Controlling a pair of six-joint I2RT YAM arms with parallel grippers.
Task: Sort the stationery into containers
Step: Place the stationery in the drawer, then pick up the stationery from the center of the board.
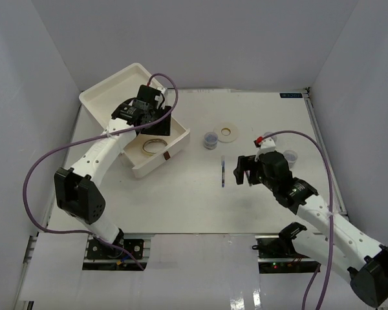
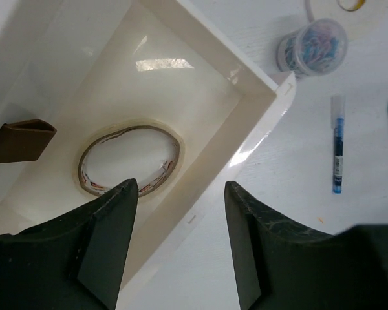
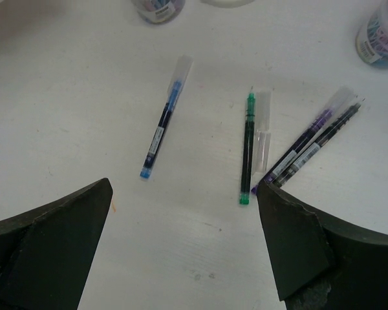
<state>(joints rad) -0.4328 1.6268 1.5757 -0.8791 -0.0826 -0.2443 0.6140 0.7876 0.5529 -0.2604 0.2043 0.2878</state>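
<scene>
The white drawer unit (image 1: 113, 92) stands at the back left with one drawer (image 1: 174, 137) pulled out. A beige tape ring (image 1: 154, 146) lies flat in that drawer (image 2: 246, 90), and it also shows in the left wrist view (image 2: 129, 158). My left gripper (image 1: 149, 111) hangs open and empty over the drawer's edge (image 2: 181, 194). My right gripper (image 1: 240, 169) is open and empty (image 3: 184, 194) above the table. Ahead of it lie a blue pen (image 3: 160, 129), a green pen (image 3: 247, 148), a purple pen (image 3: 304, 139) and a black pen (image 3: 326, 135). The blue pen (image 1: 223, 171) also shows from above.
A white tape ring (image 1: 227, 133) and a clear jar (image 1: 211, 139) sit mid-table. Another jar (image 1: 288, 157) stands by the right arm. A clear pen cap (image 3: 264, 126) lies beside the green pen. The drawer's brown handle (image 2: 19, 140) shows at left.
</scene>
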